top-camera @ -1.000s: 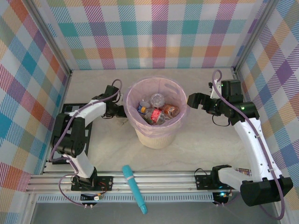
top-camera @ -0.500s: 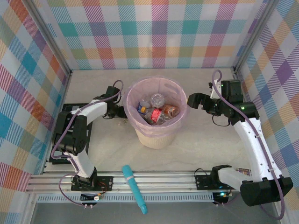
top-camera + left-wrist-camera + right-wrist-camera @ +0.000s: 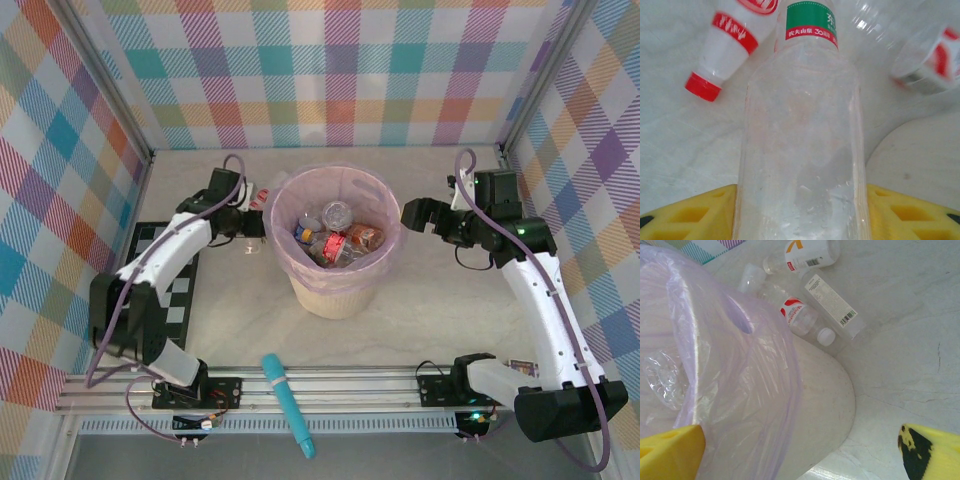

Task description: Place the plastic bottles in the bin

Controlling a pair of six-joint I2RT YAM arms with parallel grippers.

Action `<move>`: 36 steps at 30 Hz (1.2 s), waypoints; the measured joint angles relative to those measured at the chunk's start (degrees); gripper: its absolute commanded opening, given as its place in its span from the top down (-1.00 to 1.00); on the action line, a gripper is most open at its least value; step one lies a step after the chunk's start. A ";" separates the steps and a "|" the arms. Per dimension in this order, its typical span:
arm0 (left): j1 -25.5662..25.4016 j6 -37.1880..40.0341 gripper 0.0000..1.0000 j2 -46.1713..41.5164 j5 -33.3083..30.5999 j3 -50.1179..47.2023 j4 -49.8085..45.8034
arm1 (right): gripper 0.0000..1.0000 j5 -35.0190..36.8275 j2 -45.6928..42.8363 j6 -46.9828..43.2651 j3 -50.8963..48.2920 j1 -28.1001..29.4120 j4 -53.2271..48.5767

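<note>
Bottle point(image 3: 802, 140) clear, dented, green-red label; bin point(image 3: 335, 296) cream, lilac-lined.

arms point(image 3: 170, 250): white shells, black joints | cables point(image 3: 460, 170): lilac | fingers point(image 3: 670, 452): yellow (one black-smudged)

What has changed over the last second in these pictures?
The left gripper swung toward the far wall, beside the bin, and closed on a clear bottle. The right gripper, bin and teal stick stayed put.

Mid-table: bin point(image 3: 330, 292), bottles point(image 3: 335, 240) inside; left claw point(image 3: 253, 213) holding bottle point(image 3: 800, 150) left of it, right claw point(image 3: 410, 213) right; stick point(image 3: 288, 405) at front.
</note>
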 measured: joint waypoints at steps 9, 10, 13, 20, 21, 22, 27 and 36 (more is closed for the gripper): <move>-0.17 -2.34 -0.02 -13.94 -4.94 5.66 -8.22 | -0.97 -0.61 1.31 0.02 1.88 0.00 0.09; -0.17 -2.51 0.01 -15.17 -5.25 7.34 -9.22 | -0.97 -0.66 1.42 0.00 1.92 0.00 0.11; -0.28 -2.78 0.08 -17.84 -4.61 13.38 -11.56 | -0.97 -0.68 1.62 0.00 1.99 0.00 0.20; -6.82 -3.21 0.20 -19.50 -0.44 26.91 -13.60 | -0.97 -0.81 1.88 0.00 1.99 0.00 0.50; -8.68 -3.21 0.22 -18.95 0.17 28.81 -13.94 | -0.97 -0.83 1.88 0.00 1.99 0.00 0.50; -10.56 -3.21 0.25 -18.21 0.57 30.47 -14.43 | -0.97 -0.83 1.88 0.00 1.99 0.00 0.52; -19.15 -2.27 0.29 -11.82 0.76 36.52 -16.76 | -0.97 -0.81 1.88 0.00 1.99 0.00 0.52; -28.76 3.69 0.34 1.60 0.20 43.30 -24.96 | -0.97 -0.63 1.79 -0.02 1.99 0.00 0.48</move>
